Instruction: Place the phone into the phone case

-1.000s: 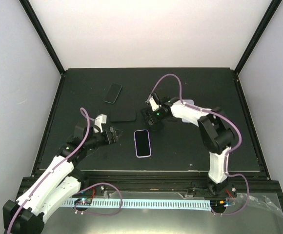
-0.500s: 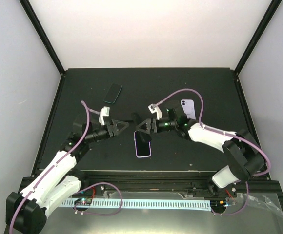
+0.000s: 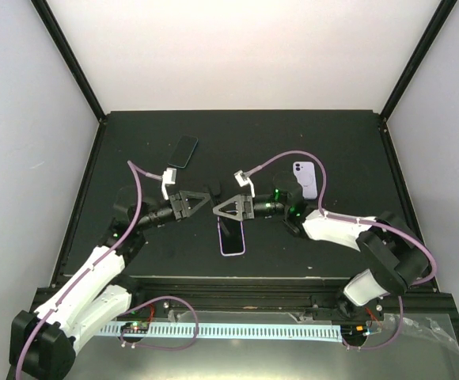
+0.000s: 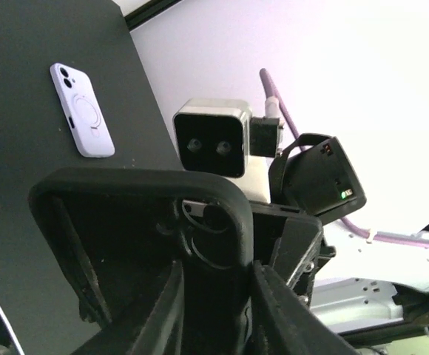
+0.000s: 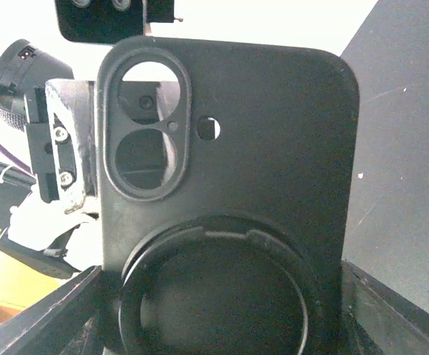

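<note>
Top external view: both arms meet above the phone [image 3: 231, 240], which lies on the worktop [image 3: 332, 142]. Right end effector [image 3: 218, 209] grasps the black phone case [image 5: 259, 170] in the air, probably for a handover. Left end effector [image 3: 202, 199] straddles its rim; I cannot tell if it clamps.

The phone case [image 5: 274, 148] stands on edge above the table [image 3: 332, 134] at the centre of the top view; the left gripper [image 3: 202, 199] is on its left and the right gripper [image 3: 220, 209] on its right, only the right one clasping it; the phone [image 3: 232, 241] lies flat on the table just below them, at lower centre, its upper end under the right gripper; a second phone [image 3: 183, 151] lies toward the upper left, behind the left gripper; a second case [image 3: 306, 179] lies right of centre, behind the right arm [image 3: 332, 226], well apart from both phones.
</note>
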`<state>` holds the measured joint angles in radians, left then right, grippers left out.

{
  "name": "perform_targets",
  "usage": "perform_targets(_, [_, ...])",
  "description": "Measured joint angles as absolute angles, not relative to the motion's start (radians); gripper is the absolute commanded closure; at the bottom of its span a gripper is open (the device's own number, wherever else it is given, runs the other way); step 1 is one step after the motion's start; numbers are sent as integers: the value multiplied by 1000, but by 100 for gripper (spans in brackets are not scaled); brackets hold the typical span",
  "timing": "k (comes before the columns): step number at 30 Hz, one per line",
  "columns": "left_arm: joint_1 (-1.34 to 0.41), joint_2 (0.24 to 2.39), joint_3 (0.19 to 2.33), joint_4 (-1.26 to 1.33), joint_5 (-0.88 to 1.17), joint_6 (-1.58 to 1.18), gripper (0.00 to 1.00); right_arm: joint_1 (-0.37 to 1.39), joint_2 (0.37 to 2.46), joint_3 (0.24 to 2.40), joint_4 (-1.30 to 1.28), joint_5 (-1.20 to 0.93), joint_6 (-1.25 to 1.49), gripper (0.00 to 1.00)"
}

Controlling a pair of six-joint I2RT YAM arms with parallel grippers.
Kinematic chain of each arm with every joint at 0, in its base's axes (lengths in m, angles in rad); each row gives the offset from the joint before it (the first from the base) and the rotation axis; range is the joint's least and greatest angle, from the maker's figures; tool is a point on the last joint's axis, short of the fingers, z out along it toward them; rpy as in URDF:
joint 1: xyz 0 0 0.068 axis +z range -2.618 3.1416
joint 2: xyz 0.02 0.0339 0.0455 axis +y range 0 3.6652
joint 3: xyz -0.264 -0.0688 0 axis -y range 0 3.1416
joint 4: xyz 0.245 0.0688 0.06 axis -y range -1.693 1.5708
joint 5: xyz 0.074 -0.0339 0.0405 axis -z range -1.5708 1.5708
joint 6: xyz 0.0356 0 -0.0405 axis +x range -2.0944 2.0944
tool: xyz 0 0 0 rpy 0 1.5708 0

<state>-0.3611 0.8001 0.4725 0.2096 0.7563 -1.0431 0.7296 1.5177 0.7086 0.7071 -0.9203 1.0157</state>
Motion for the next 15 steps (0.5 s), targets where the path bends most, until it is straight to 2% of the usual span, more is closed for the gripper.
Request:
perform_targets(4, [-361,798,472,226,764,-1060,98,730,1527,691,739,-923,1046,34])
perform_targets(10, [-361,798,466,243,771,-1071,98,730,1534,675,772,-923,1064,21])
perform_targets(12, [-361,798,464,244,772,-1074,98,730,1534,674,771,-923,1063,2])
perform_targets(15, [-361,796,464,219,767,-1066,98,730,1527,669,752,-918,1042,0])
